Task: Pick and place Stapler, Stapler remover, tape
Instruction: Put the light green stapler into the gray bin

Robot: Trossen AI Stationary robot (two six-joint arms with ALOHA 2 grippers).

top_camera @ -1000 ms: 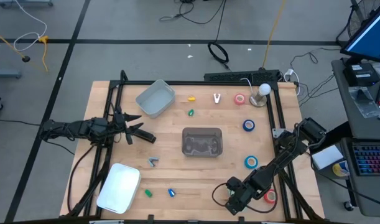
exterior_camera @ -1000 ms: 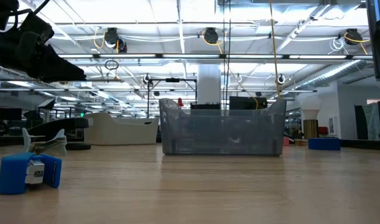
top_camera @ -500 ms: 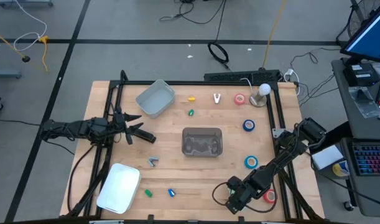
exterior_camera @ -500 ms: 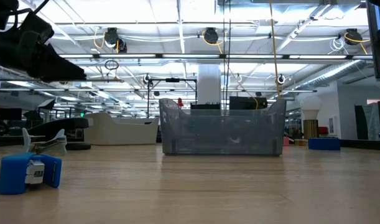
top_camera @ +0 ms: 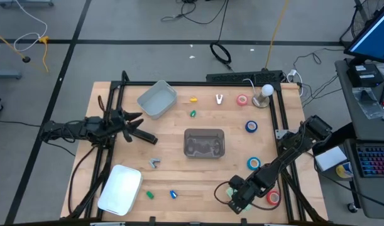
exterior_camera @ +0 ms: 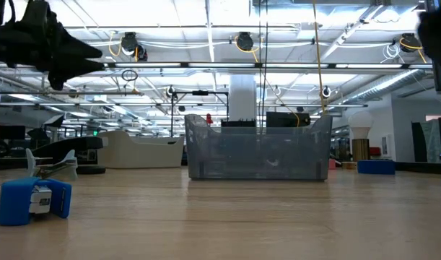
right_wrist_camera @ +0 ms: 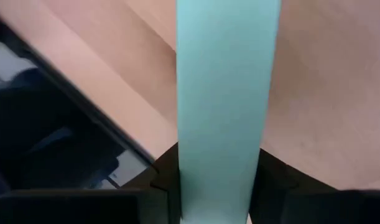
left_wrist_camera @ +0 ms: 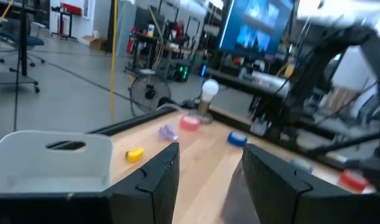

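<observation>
A mint-green tape roll, seen edge-on, fills the middle of the right wrist view, between the fingers of my right gripper (right_wrist_camera: 217, 186), which is shut on it near the table's near right corner (top_camera: 237, 196). The other tape rolls lie apart on the right half: red (top_camera: 242, 100), blue (top_camera: 251, 127), teal (top_camera: 254, 164) and another red one (top_camera: 273, 198). A small grey clawed piece (top_camera: 154, 162), which I take for the stapler remover, lies left of centre. My left gripper (top_camera: 140, 129) waits open above the table's left edge, pointing level toward the middle. My right gripper pinches the tape roll's two flat sides (right_wrist_camera: 183, 155) between its two fingers (right_wrist_camera: 268, 177). The fingers slant down at it, and the tape roll's edge runs on past them. Whether it is clear of the table I cannot tell.
A clear grey bin (top_camera: 204, 143) stands at the table's centre, a grey tub (top_camera: 157, 99) at the far left and a white tray (top_camera: 120, 188) at the near left. Small coloured pieces (top_camera: 173, 194) and a lamp (top_camera: 265, 94) lie about. A black frame (top_camera: 279, 135) borders the table.
My left gripper has tipped up and rolled where it waits at the left edge. My right arm has risen a little and shifted slightly away from the table's near edge.
</observation>
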